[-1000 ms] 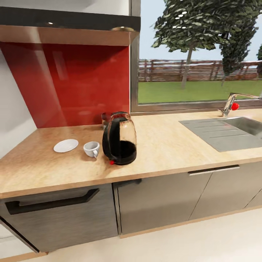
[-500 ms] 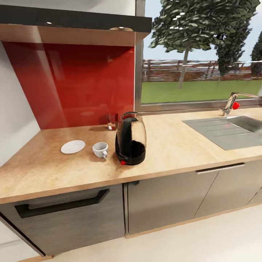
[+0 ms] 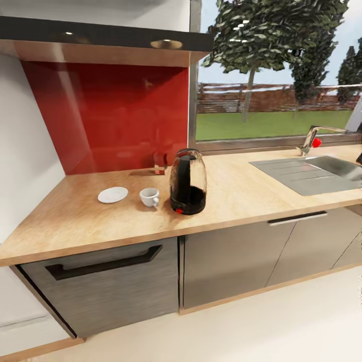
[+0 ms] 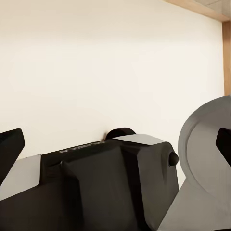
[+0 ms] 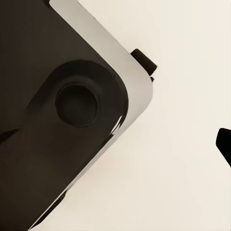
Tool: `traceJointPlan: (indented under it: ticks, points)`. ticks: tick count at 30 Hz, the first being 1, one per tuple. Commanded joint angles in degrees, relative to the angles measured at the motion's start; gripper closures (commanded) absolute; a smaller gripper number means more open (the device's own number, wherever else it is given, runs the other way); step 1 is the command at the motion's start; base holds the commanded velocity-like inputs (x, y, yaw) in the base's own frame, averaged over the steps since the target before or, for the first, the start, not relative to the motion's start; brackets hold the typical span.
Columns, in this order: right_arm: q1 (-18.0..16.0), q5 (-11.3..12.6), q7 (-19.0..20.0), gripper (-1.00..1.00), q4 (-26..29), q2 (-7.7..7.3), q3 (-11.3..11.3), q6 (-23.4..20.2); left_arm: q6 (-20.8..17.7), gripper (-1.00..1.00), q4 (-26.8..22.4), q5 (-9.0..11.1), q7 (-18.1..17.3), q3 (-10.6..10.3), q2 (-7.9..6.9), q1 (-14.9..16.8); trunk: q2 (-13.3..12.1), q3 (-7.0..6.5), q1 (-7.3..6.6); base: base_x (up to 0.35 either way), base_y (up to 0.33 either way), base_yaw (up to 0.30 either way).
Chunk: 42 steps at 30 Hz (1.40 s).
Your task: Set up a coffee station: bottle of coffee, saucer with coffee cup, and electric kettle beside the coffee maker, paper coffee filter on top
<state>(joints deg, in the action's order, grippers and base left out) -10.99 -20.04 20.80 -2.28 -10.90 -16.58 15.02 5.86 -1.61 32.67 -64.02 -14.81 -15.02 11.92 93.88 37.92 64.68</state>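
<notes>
Electric kettle (image 3: 188, 182) stands right of coffee cup (image 3: 150, 196), saucer (image 3: 112, 194).

The light wood-grain countertop (image 3: 241, 193) crosses the middle of the frame above grey cabinet fronts. On its left half lie the saucer (image 3: 112, 194), the coffee cup (image 3: 149, 197) just right of it and apart, then the electric kettle (image 3: 188, 182). At right, the steel sink (image 3: 311, 173) is inset.
</notes>
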Motion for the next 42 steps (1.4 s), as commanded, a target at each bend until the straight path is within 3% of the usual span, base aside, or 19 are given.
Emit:
traceJointPlan:
  ticks: [1, 18, 25, 26, 29, 31, 34, 39, 41, 42]
  points:
    - [-0.09, 0.00, -0.01, -1.00, -0.20, 0.00, -0.28, 0.42, 0.59, -1.00, 0.02, 0.29, -0.02, -0.49, -0.01, 0.03, 0.03, 0.05, -0.03, -0.161, 0.075, -0.001]
    - [-0.09, 0.02, 0.08, -1.00, -0.23, 0.33, -0.29, 0.03, 0.61, -1.00, -0.22, 0.29, 0.41, -0.55, 0.03, 0.03, 0.03, -0.20, -0.03, -0.023, 0.011, -0.098]
    - [-0.09, 0.00, -0.05, -1.00, -0.19, 0.35, -0.27, 0.09, 0.83, -1.00, -1.29, 0.29, 8.03, -1.11, 0.11, 0.03, 0.03, -0.22, -0.03, 0.000, 0.000, -0.018]
    - [-0.09, -0.07, -0.13, -1.00, -0.18, 0.28, -0.21, 0.15, 0.90, -1.00, -13.64, -0.07, 10.14, -1.45, 0.14, 0.03, 0.03, -0.22, -0.03, 0.000, 0.000, 0.000]
    - [-0.09, -0.08, -0.14, -1.00, -0.18, 0.28, -0.21, 0.18, 0.40, -1.00, -24.25, -0.69, 10.82, -1.60, 0.15, 0.03, 0.03, -0.22, -0.03, 0.000, 0.000, 0.000]
    - [-0.09, -0.09, -0.15, -1.00, -0.18, 0.27, -0.20, 0.18, -2.23, -1.00, -33.61, -3.16, 11.04, -1.73, 0.18, 0.03, 0.03, -0.22, -0.03, 0.000, 0.000, 0.000]
    - [-0.09, -0.09, -0.15, -1.00, -0.18, 0.27, -0.20, 0.19, -10.44, -1.00, -45.97, -8.06, 11.26, -1.80, 0.95, 0.04, 0.03, -0.22, -0.03, 0.000, 0.000, 0.000]
    - [-0.09, -0.09, -0.15, -1.00, -0.18, 0.26, -0.20, 0.19, -20.17, -1.00, -61.04, -11.67, 13.26, -1.76, 1.70, 0.03, 0.03, -0.22, -0.03, 0.000, 0.000, 0.000]
    - [-0.09, -0.09, -0.15, -1.00, -0.18, 0.26, -0.20, 0.19, -27.25, -1.00, -72.54, -12.79, 17.64, -1.79, 2.63, 0.03, 0.03, -0.22, -0.03, 0.000, 0.000, 0.000]
    - [-0.09, -0.09, -0.15, -1.00, -0.18, 0.26, -0.20, 0.19, -32.24, -1.00, -79.25, -13.14, 20.87, -1.75, 4.41, 0.03, 0.03, -0.22, -0.03, 0.000, 0.000, 0.000]
